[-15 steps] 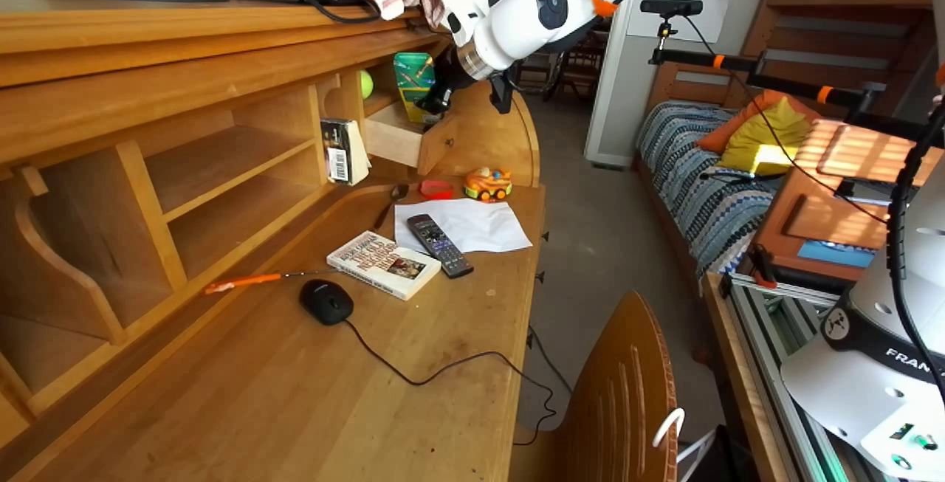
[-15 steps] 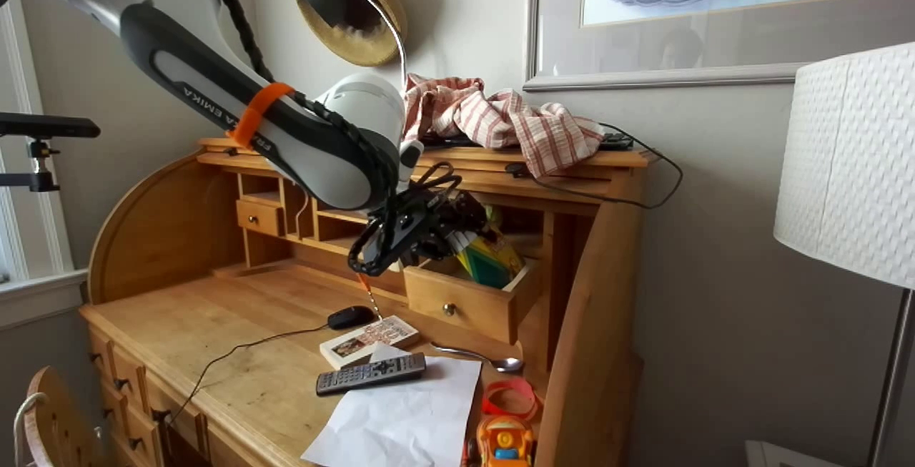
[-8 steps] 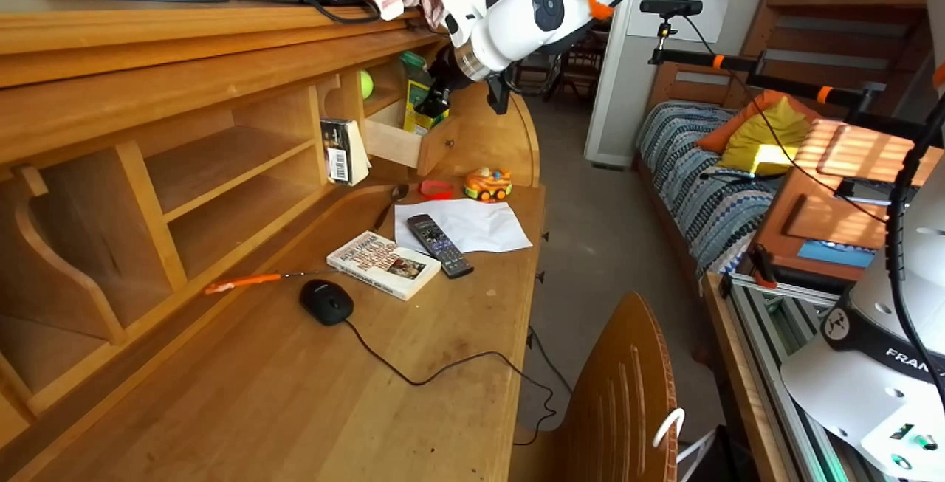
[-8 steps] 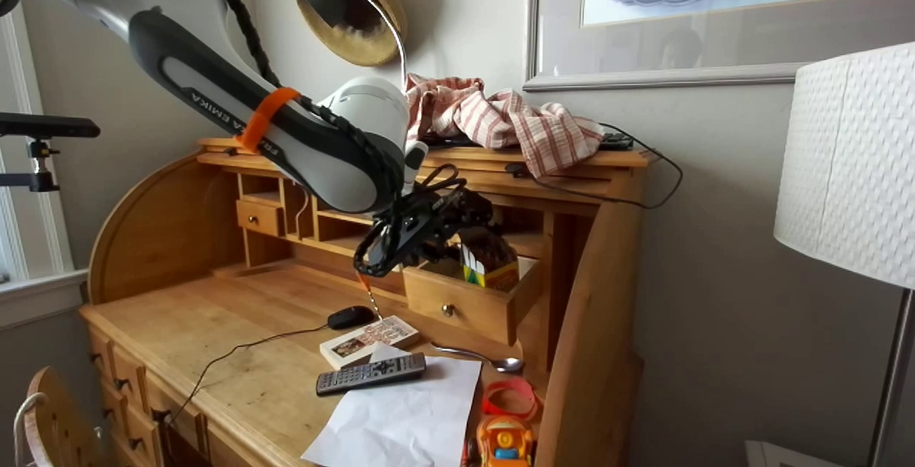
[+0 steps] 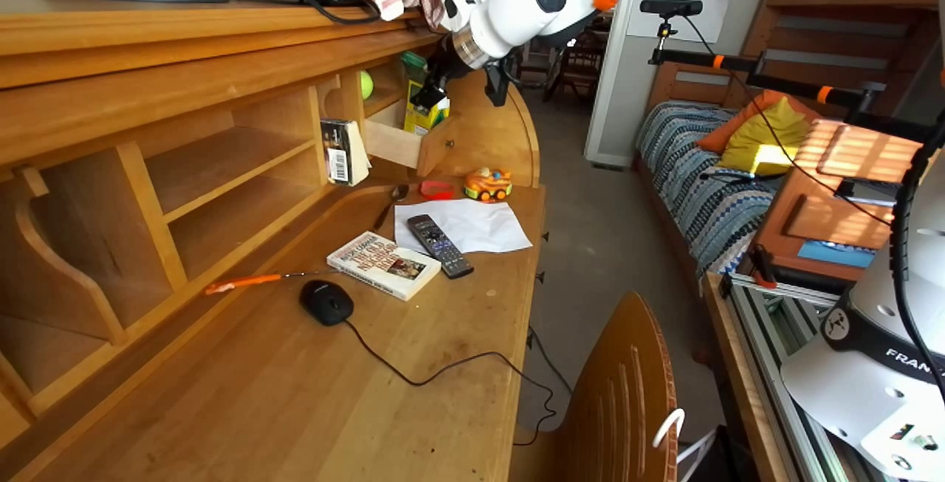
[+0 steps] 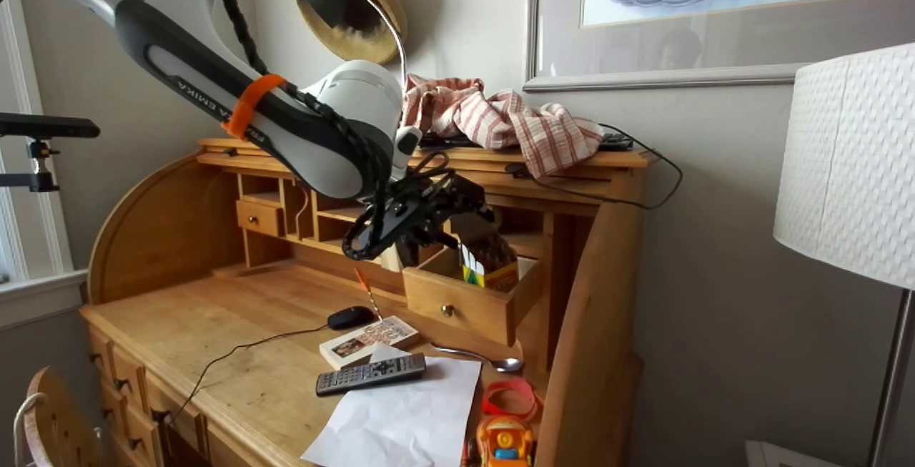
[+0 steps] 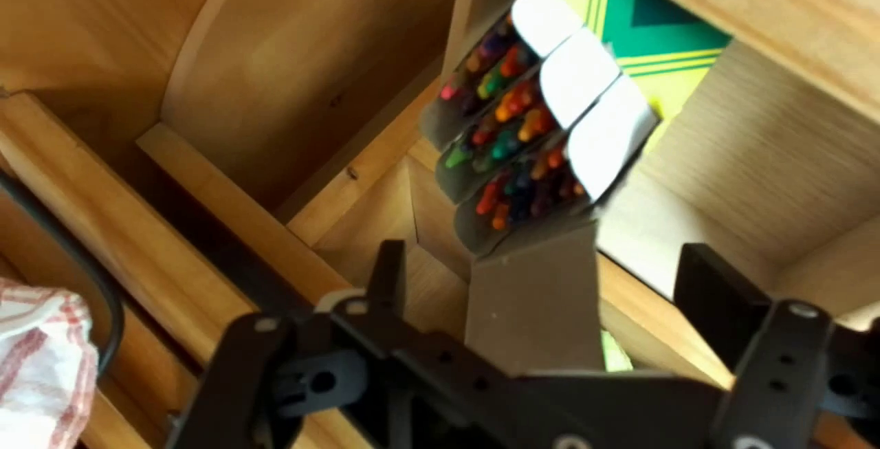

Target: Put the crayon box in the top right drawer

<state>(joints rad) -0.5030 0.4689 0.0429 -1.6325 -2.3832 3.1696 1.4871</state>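
The crayon box (image 5: 418, 114) is yellow and green and stands in the open top right drawer (image 5: 395, 141), rising above its walls. In an exterior view the box (image 6: 490, 267) leans in the drawer (image 6: 457, 302). In the wrist view the box (image 7: 670, 36) is open, with crayons showing and its brown lid flap (image 7: 536, 298) extending between the fingers. My gripper (image 7: 543, 256) is open; the fingers stand apart from the flap on both sides. In both exterior views the gripper (image 5: 428, 94) (image 6: 447, 231) is just above the drawer. The lower box is hidden by the drawer.
A shelf with a tennis ball (image 5: 366, 84) adjoins the drawer. The desk's top edge and a checked cloth (image 6: 500, 116) are above. A book (image 6: 369, 342), remote (image 6: 372, 374), paper (image 6: 407, 410), spoon (image 6: 486, 360) and toy car (image 6: 504, 442) lie below on the desk.
The crayon box has tipped from showing its green face to leaning further into the drawer, away from the fingers. The gripper has since moved slightly up and back from it.
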